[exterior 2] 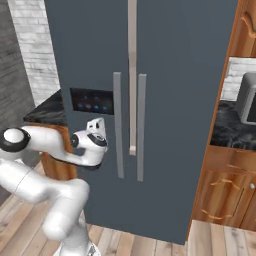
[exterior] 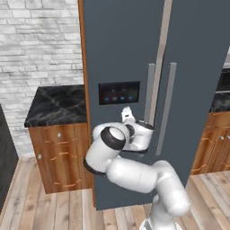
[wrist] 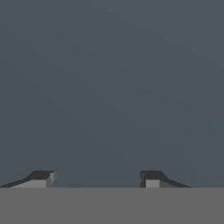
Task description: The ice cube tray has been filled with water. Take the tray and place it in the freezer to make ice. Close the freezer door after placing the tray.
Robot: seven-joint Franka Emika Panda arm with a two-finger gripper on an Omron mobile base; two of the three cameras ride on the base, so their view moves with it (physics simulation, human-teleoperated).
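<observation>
No words, brand names or numbers can be read anywhere. The black display panel [exterior: 119, 92] on the freezer door [exterior: 117, 49], left of centre in both base views, carries only small blurred blue and reddish icons, too small to make out.

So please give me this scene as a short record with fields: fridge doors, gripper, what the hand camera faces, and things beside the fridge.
freezer door: shut, black display panel, grey bar handle
other fridge door: shut, plain
gripper: jaws apart, nothing between them, close to the freezer door below the panel
hand view faces: slate-blue door surface
beside fridge: black marble counter on wooden cabinet
</observation>
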